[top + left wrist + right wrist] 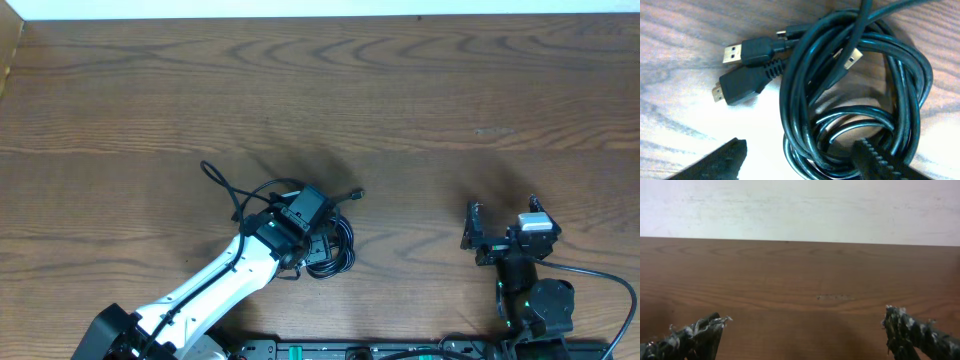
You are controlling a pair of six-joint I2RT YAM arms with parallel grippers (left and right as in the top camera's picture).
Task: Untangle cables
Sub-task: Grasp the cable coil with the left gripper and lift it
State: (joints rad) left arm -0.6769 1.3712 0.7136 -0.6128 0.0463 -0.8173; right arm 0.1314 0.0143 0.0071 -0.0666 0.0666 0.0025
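Observation:
The cables lie as a tangled black coil on the wooden table, with a small plug poking out to the right. My left gripper hovers right over the coil. In the left wrist view the coil fills the right side, and two gold-tipped plugs lie side by side at upper left. The left gripper stands open: its right finger sits inside the loops, its left finger on bare table. My right gripper is open and holds nothing.
The table's far edge meets a pale wall ahead of the right gripper. The right arm's own thick black cable curls at the bottom right. A dark rail runs along the front edge.

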